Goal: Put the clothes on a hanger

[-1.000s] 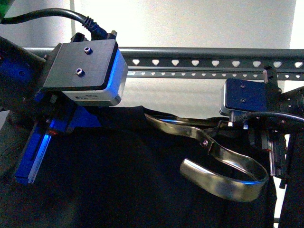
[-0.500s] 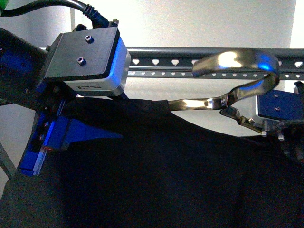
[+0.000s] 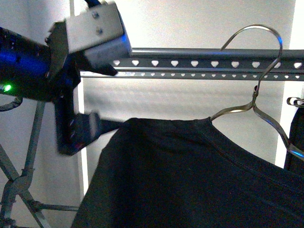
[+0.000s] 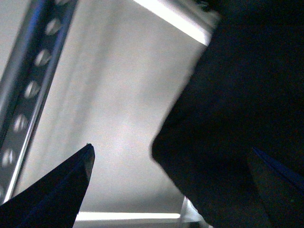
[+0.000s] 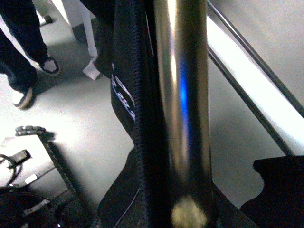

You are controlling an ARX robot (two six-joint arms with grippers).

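The black T-shirt (image 3: 190, 180) hangs on a gold-bronze metal clothes hanger (image 3: 256, 99). The hanger's hook (image 3: 266, 33) stands upright, its top above the dark grey rack rail (image 3: 199, 57) with heart-shaped holes. My left gripper (image 3: 102, 126) is open at the shirt's left shoulder. In the left wrist view its dark fingers (image 4: 66, 185) flank the shirt's edge (image 4: 247, 95), with the rail (image 4: 33, 85) beside. My right gripper (image 5: 190, 209) is shut on the hanger's metal bar (image 5: 183, 109), with the shirt's printed fabric (image 5: 126, 90) next to it. It is outside the front view.
The rack's grey folding legs (image 3: 19, 185) stand at the lower left. Another black garment (image 3: 297, 137) hangs at the right edge. In the right wrist view a person's legs and shoes (image 5: 23, 57) and cables (image 5: 23, 156) are on the floor below.
The metal hanger has swung upright and risen, so its hook is above the rail. The shirt did not rise with it. My left gripper moved up and slightly right; the right gripper left the front view.
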